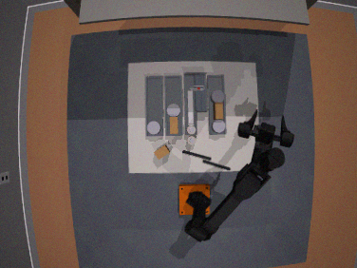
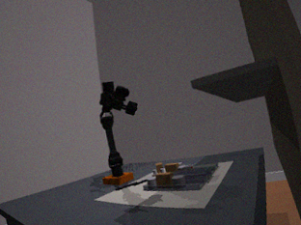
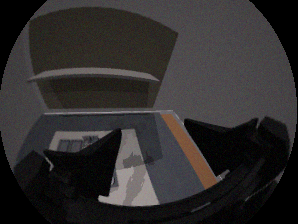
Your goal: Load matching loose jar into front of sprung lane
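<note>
- The arm rises from an orange base plate (image 1: 182, 189) on the dark worktop (image 1: 95, 190) and reaches up and off to one side, so the gripper (image 1: 269, 123) hangs high above the worktop, beyond the edge of the white mat (image 1: 138, 157).
- Its two fingers (image 1: 285, 125) are spread wide with nothing between them.
- On the mat stand four grey lanes side by side; the third, the sprung lane (image 1: 195, 106), has a small pale jar (image 1: 191, 129) at its front end and a red mark near its back.
- The loose jar (image 1: 192, 141) stands on the mat just in front of that lane, close to the jar inside; whether they touch I cannot tell.
- The neighbouring lanes hold larger round lids and tan boxes.
- A tan box (image 1: 161, 151) lies tilted on the mat, near two dark rods (image 1: 197, 155).
</note>
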You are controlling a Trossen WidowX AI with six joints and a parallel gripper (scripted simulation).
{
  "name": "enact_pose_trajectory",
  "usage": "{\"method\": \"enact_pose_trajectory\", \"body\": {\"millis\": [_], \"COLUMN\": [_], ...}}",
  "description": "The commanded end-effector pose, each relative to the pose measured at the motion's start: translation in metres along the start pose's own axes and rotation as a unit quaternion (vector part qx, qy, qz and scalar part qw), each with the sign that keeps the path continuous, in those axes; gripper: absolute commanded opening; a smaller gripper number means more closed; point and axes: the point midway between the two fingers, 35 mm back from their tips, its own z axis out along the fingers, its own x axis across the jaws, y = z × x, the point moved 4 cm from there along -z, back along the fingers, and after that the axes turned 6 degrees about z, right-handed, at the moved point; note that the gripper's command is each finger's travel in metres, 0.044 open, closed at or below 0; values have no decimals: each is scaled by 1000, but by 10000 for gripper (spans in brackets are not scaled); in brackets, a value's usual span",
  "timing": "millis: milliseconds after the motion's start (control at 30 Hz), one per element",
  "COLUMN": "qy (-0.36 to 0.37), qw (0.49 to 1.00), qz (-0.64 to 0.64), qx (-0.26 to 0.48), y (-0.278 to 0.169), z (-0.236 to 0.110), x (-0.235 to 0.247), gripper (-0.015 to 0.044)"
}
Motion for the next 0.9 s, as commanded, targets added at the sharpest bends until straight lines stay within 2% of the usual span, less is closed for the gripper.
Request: {"method": "enact_pose_trajectory", "body": {"millis": [0,133,300,633,867], "qy": [66,112,151,155,152], "qw": [992,975,938,825,816], "qz": [51,78,87,14,4], "qx": [90,176,299,543,557], "y": [-36,-67,-114,-206,-212], "z": [27,40,37,-11,-20], "x": [52,101,160,254,263], "gripper": [440,440,440,440,440]}}
